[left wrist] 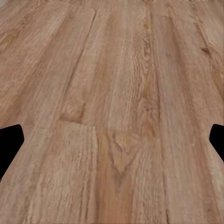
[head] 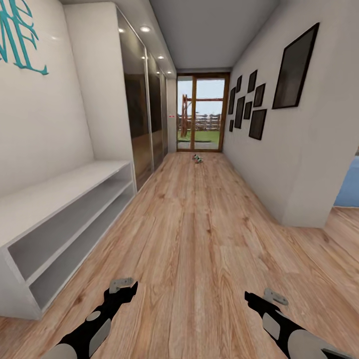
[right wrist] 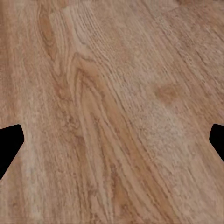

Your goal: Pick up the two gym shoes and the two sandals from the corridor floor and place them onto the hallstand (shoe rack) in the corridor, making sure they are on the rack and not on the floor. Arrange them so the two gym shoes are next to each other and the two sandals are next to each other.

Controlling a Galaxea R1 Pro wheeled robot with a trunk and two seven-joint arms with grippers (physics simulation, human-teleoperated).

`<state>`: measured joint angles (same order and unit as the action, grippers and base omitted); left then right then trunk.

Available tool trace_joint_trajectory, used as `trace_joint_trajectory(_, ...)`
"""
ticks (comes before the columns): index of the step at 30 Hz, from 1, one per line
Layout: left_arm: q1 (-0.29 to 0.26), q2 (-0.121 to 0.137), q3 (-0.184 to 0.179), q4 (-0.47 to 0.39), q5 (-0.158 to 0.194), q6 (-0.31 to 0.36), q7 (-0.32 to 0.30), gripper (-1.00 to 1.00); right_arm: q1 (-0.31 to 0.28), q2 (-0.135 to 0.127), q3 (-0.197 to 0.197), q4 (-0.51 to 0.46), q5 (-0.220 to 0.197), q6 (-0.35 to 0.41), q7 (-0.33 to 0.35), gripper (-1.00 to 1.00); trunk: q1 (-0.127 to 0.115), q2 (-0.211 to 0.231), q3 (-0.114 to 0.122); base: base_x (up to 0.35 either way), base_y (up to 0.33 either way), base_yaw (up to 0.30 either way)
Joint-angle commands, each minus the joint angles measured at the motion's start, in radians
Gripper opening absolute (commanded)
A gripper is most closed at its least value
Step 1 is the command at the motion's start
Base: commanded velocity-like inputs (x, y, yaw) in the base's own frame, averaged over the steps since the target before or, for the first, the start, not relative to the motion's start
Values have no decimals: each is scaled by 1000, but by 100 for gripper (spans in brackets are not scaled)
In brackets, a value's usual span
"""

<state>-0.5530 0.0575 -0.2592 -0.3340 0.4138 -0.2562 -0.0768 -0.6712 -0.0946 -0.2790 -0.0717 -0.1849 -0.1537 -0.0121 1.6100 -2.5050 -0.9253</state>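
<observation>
- Two claws, our left gripper (head: 124, 285) and right gripper (head: 271, 296), hang open and empty over the floor (head: 199, 239).
- Far ahead by the glass door (head: 202, 112) lie shoes (head: 198, 158), slightly nearer our right arm; type and long axis unclear.

Corridor floor (head: 199, 224): light brown wood planks, running from the frame's bottom edge to its centre. Far down it, near centre frame, we see small shoes (head: 198, 158), too small to identify. White bench (head: 75, 194) at left stands on it, both shelves bare.
</observation>
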Motion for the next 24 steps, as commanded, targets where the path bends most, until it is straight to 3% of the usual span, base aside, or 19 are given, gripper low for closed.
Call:
trace_joint_trajectory(1, -1, 1, -6, 1, 11, -4, -3, 100, -1, 0, 2, 1, -10, -4, 0, 100, 0, 0, -1, 347, 0, 0)
trace_joint_trajectory(24, -1, 1, -6, 1, 10, -4, -3, 100, -1, 0, 3, 1, -9, -3, 2, 100, 0, 0, -1, 347, 0, 0)
